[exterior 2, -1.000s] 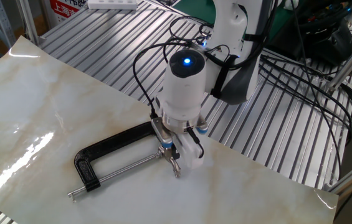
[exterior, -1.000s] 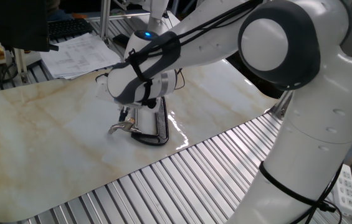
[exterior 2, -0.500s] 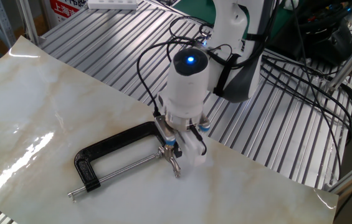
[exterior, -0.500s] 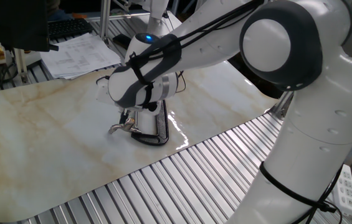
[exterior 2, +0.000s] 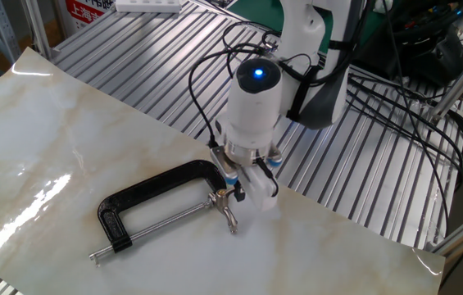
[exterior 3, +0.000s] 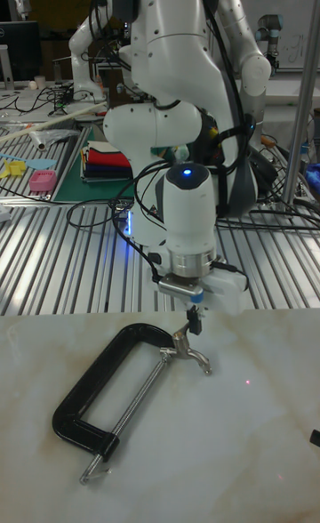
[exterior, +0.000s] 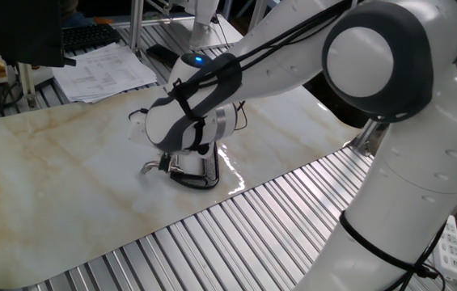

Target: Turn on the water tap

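Note:
The clamp [exterior 2: 145,190] is a glossy black C-shaped frame lying flat on the marble sheet. A thin rod [exterior 2: 153,225] runs through it and ends at a small silver water tap [exterior 2: 228,215]. The same frame [exterior 3: 84,385] and tap [exterior 3: 192,354] show in the tall fixed view, and the tap [exterior: 154,167] in one fixed view. My gripper [exterior 3: 190,318] hangs just above the tap with its fingers pressed together, shut. Whether the tips touch the tap I cannot tell. From the other side the gripper [exterior 2: 233,191] stands over the rod's tap end.
The marble sheet [exterior 2: 43,139] lies on a slatted metal table [exterior 2: 362,188]. Black cables [exterior 2: 411,106] trail at the back right. Papers [exterior: 103,69] and a keyboard lie beyond the sheet's far edge. My arm's base stands at the right.
My wrist has shifted a little to the right in the other fixed view and tilted over the tap end. The clamp and tap lie where they were.

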You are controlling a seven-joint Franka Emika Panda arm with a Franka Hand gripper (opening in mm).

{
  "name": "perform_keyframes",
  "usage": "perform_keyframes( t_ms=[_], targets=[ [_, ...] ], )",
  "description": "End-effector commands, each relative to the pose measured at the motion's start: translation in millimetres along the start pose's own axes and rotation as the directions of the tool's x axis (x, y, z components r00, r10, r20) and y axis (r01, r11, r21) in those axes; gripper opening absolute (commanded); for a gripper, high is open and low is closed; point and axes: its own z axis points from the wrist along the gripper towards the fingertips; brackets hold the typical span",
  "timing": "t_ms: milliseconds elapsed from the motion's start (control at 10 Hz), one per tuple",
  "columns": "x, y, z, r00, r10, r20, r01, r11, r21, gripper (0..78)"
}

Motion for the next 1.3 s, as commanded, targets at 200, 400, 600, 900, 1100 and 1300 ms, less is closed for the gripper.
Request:
perform_keyframes(
  t_ms=[200,400,600,900,1100,1300],
  targets=[
    [8.0,-6.5,1.4,0.999,-0.033,0.002,0.033,0.999,0.003,0.0],
    [9.3,-7.8,1.6,0.999,-0.036,0.002,0.036,0.999,0.003,0.0],
    [13.2,-5.0,-1.2,1.000,-0.007,-0.003,0.007,1.000,0.006,0.0],
    [26.5,3.7,-12.8,1.000,0.029,-0.010,-0.029,1.000,0.009,0.0],
    [33.5,6.2,-31.3,0.999,0.034,-0.023,-0.033,0.999,0.017,0.0],
    [35.0,1.8,-61.1,0.999,0.000,-0.048,0.001,1.000,0.030,0.0]
  ],
)
